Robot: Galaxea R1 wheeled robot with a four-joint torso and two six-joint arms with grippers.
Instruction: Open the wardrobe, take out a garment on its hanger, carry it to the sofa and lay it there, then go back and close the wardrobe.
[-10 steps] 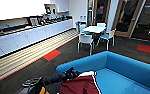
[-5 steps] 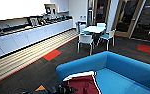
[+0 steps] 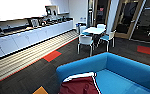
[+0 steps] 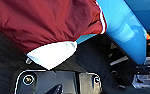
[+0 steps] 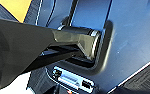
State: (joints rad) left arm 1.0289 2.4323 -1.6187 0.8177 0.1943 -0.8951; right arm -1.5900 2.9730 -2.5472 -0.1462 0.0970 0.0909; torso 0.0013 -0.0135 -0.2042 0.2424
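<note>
The room is a wide break area with a dark carpet floor (image 3: 66, 57) broken by a pale striped band and red patches, one orange-yellow patch at the near edge; a long run of white base cabinets (image 3: 28, 38) under a dark counter lines the far left wall; glazed dark doors (image 3: 127, 18) stand at the back right. The large bright blue upholstered sofa (image 3: 126, 67) fills the near right, its rounded arm nearest the camera; beyond it stands a small white table (image 3: 94, 30) ringed by white chairs (image 3: 85, 41). The maroon jacket with white trim (image 3: 78, 83) lies draped over the sofa's seat and front edge, its white cuff hanging toward the carpet in the left wrist view; I cannot tell how either gripper's fingers stand.
</note>
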